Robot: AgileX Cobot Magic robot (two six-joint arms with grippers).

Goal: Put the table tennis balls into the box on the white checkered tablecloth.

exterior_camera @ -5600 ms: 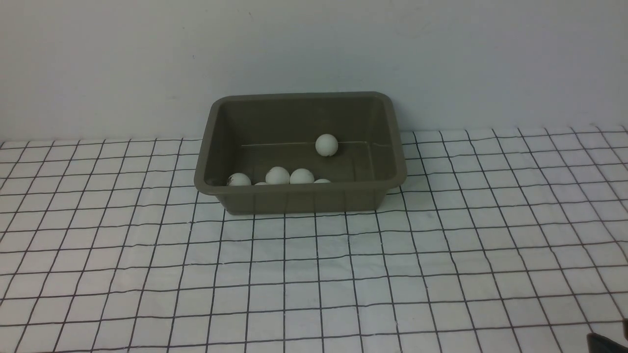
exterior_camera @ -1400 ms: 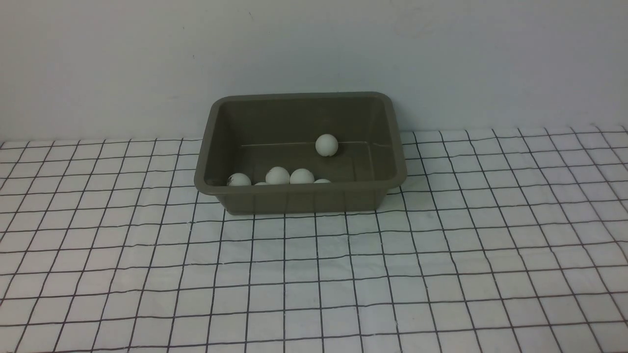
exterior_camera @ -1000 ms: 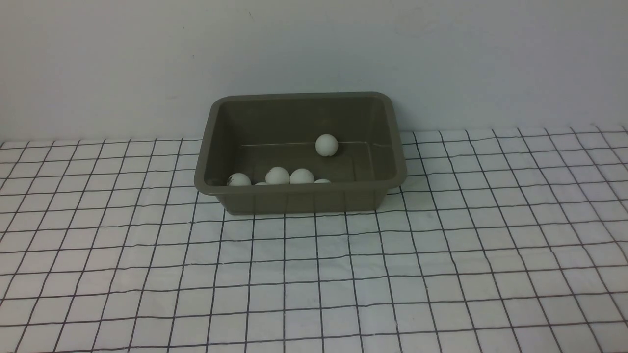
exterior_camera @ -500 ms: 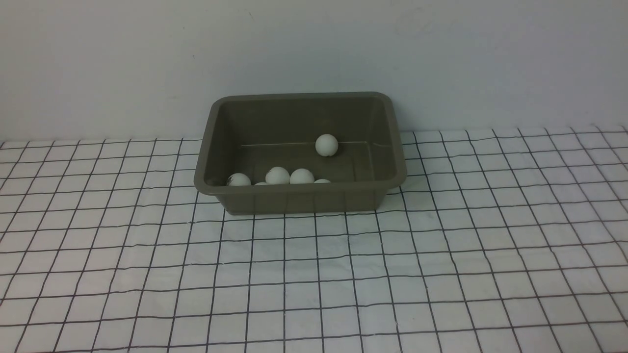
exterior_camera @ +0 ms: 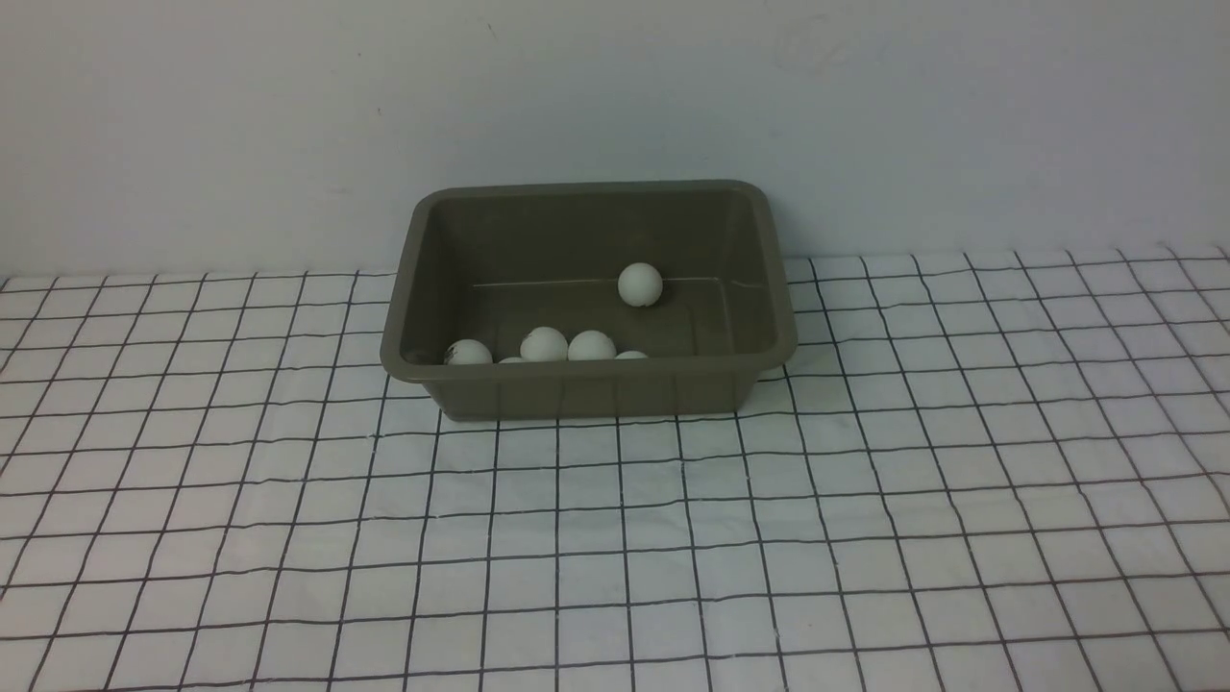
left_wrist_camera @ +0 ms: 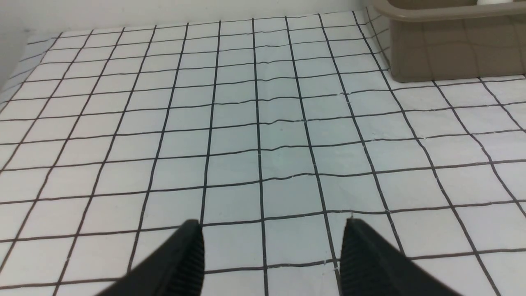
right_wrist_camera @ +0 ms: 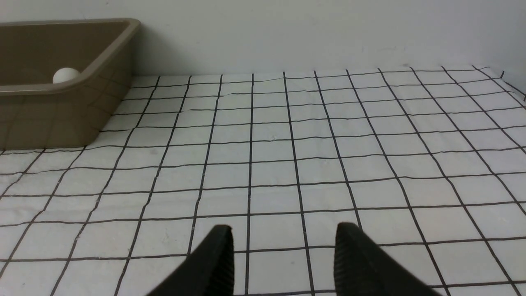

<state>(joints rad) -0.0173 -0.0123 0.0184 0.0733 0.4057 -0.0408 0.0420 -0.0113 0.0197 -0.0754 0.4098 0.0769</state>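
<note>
The olive-brown box [exterior_camera: 586,389] stands on the white checkered tablecloth [exterior_camera: 615,538] near the back wall. Several table tennis balls lie inside it: one [exterior_camera: 640,284] by the far wall, the others in a row [exterior_camera: 544,344] behind the near wall. Neither gripper shows in the front view. In the left wrist view my left gripper [left_wrist_camera: 271,224] hangs open over bare cloth, with the box [left_wrist_camera: 452,53] well ahead and to one side. My right gripper [right_wrist_camera: 283,228] has its fingers apart with nothing between them, and its view shows the box [right_wrist_camera: 53,119] with one ball [right_wrist_camera: 65,75].
A plain pale wall [exterior_camera: 615,96] rises directly behind the box. The wrinkled cloth covers the whole table in front of and beside the box. No other objects are in view.
A dark piece of the right arm seen at the lower right corner of the front view several seconds ago is gone. Box and balls have not moved.
</note>
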